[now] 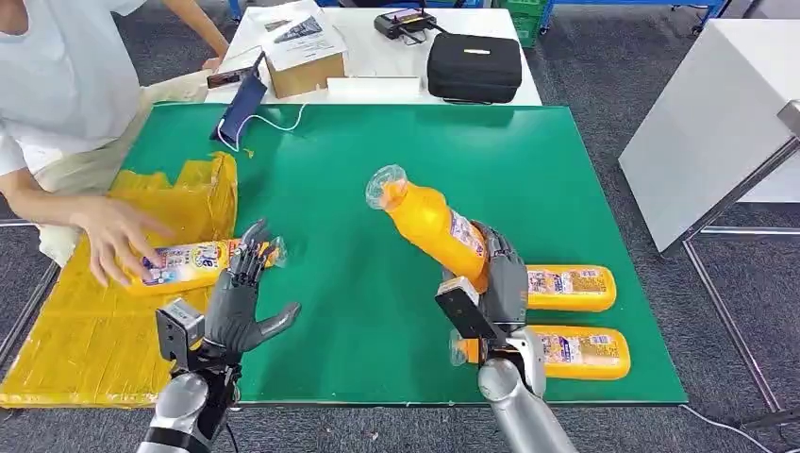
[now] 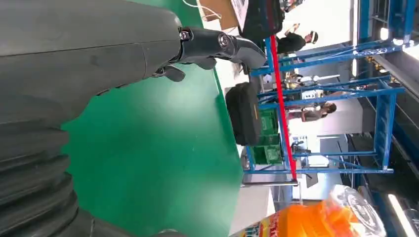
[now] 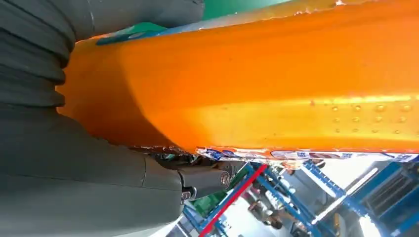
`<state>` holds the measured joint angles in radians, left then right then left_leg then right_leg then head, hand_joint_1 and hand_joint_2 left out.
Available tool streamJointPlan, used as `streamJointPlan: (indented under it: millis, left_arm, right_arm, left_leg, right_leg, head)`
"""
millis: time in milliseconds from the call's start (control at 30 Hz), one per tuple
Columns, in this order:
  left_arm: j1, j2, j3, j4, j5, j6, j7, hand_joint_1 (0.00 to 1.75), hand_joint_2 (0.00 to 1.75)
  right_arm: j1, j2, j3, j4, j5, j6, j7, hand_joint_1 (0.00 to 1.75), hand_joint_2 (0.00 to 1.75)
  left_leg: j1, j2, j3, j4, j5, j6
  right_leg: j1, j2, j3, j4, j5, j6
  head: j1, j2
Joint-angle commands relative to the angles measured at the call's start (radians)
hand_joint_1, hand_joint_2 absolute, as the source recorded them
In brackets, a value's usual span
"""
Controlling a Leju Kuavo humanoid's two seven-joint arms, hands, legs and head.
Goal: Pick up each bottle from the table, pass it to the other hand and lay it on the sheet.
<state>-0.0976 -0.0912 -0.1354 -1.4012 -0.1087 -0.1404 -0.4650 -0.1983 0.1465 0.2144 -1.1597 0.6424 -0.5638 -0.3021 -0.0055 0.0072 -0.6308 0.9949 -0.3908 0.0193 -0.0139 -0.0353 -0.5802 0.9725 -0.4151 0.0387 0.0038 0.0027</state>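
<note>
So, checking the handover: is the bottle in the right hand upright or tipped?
Tipped. The bottle leans up and toward the left hand, its cap end raised above the green table, its base in the right hand.

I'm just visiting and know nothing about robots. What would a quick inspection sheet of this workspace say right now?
Surface: green table mat, with a crinkled yellow sheet at its left.
Job's things: one orange plastic bottle lifted and tilted; two more orange bottles lying on the mat at right; one bottle on the sheet under a person's hand.
Clutter: cardboard box, black zip case on the white table behind.
Hands: right hand holds the lifted bottle; left hand holds nothing, fingers spread.
Cables: white cable at the mat's far edge.
Surroundings: grey carpet, blue racks.
</note>
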Motion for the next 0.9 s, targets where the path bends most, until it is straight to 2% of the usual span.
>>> streamJointPlan:
  millis: [33, 267, 367, 567, 600, 700, 900]
  left_arm:
    - [-0.002, 0.013, -0.143, -0.040, -0.038, -0.008, -0.014, 0.00, 1.75]
    - [-0.037, 0.024, -0.209, -0.023, -0.028, -0.007, -0.010, 0.00, 1.75]
    - [-0.046, 0.024, -0.203, -0.006, -0.018, -0.001, -0.008, 0.00, 1.75]
    - [-0.046, 0.026, -0.199, -0.004, -0.017, -0.001, -0.008, 0.00, 1.75]
    - [-0.048, 0.025, -0.193, 0.000, -0.012, 0.001, -0.008, 0.00, 1.75]
    - [-0.063, 0.022, -0.176, 0.027, 0.002, 0.002, -0.006, 0.00, 1.75]
    - [-0.103, 0.013, -0.170, 0.092, 0.007, 0.000, -0.007, 0.00, 1.75]
  right_arm:
    - [-0.006, 0.023, -0.019, -0.004, -0.167, 0.221, -0.062, 1.75, 1.75]
    - [-0.055, 0.080, 0.129, 0.116, -0.167, 0.302, -0.106, 1.71, 1.75]
    - [-0.051, 0.097, 0.206, 0.105, -0.175, 0.323, -0.131, 1.71, 1.75]
    - [-0.049, 0.093, 0.210, 0.098, -0.175, 0.320, -0.130, 1.71, 1.75]
    - [-0.046, 0.088, 0.233, 0.081, -0.180, 0.336, -0.144, 1.75, 1.75]
    - [-0.042, 0.095, 0.296, 0.060, -0.174, 0.353, -0.160, 1.71, 1.75]
    - [-0.049, 0.100, 0.384, 0.042, -0.152, 0.332, -0.173, 1.71, 1.75]
  left_leg:
    - [0.001, -0.002, 0.004, 0.001, -0.003, -0.002]
    - [0.002, 0.002, 0.005, 0.002, -0.004, -0.002]
    - [0.001, 0.002, 0.002, 0.000, -0.002, -0.002]
    - [0.001, 0.000, 0.002, 0.000, -0.001, -0.001]
    - [0.001, 0.000, 0.003, 0.000, -0.002, -0.001]
    - [0.001, 0.000, 0.002, 0.000, -0.001, -0.001]
    - [0.001, -0.001, 0.002, 0.000, -0.001, -0.002]
  right_leg:
    - [0.001, 0.002, 0.005, 0.000, -0.003, -0.002]
    - [0.002, 0.006, 0.005, 0.000, -0.002, -0.002]
    - [0.001, 0.004, 0.002, 0.000, -0.001, -0.002]
    - [0.001, 0.002, 0.002, -0.001, -0.001, -0.001]
    - [0.001, 0.002, 0.003, -0.001, -0.001, -0.001]
    - [0.000, 0.002, 0.002, -0.001, -0.001, -0.001]
    - [0.001, 0.002, 0.003, 0.000, -0.002, -0.002]
  head:
    - [0.000, 0.000]
    - [0.000, 0.000]
    - [0.000, 0.000]
    - [0.000, 0.000]
    - [0.000, 0.000]
    - [0.000, 0.000]
    - [0.000, 0.000]
